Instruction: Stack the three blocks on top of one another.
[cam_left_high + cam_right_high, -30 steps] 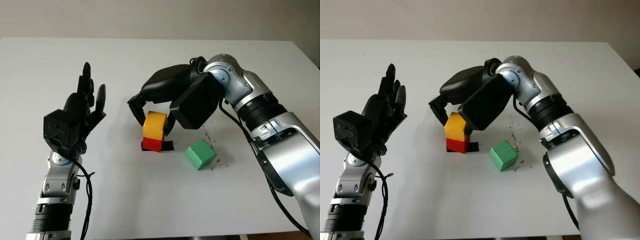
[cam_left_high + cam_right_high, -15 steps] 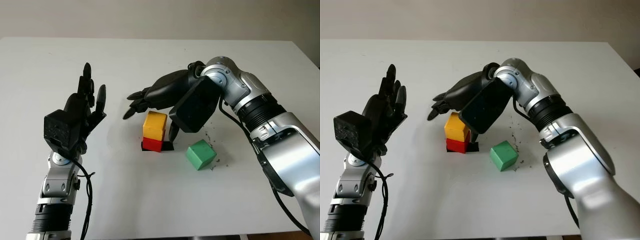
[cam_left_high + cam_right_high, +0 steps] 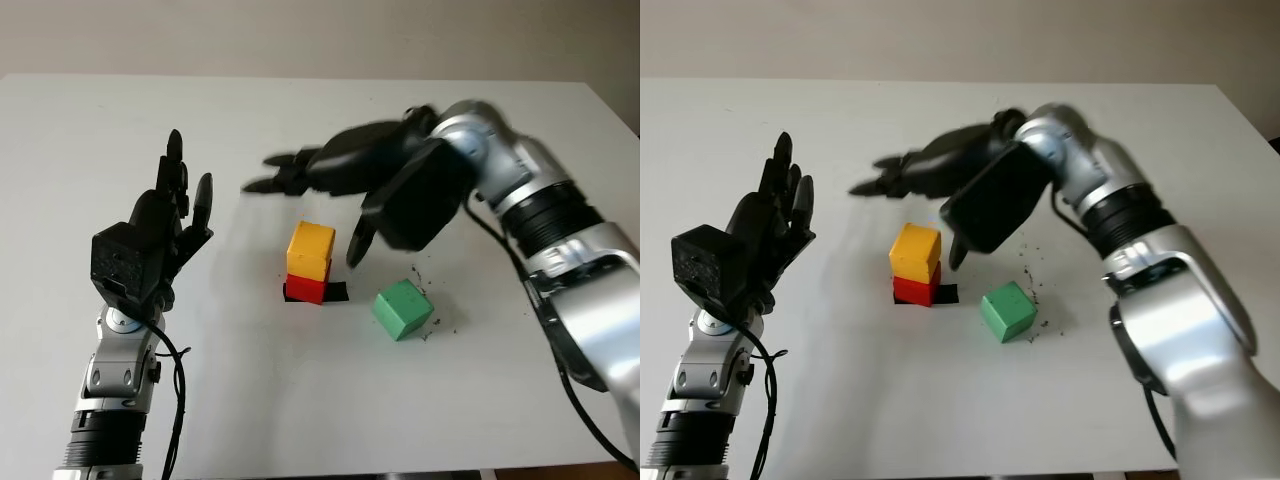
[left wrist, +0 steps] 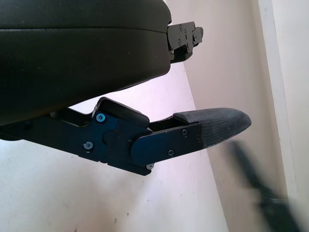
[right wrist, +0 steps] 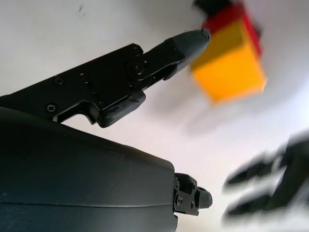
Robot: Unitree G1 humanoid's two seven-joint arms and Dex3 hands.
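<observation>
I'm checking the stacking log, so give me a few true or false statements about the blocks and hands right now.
1. The yellow block sits on the red block. True.
2. The green block tops the stack. False: it lies on the table, beside the stack.
3. The right hand grips the yellow block. False: it is open above the stack, holding nothing.
4. The left hand is open, raised off to the side of the blocks. True.
</observation>
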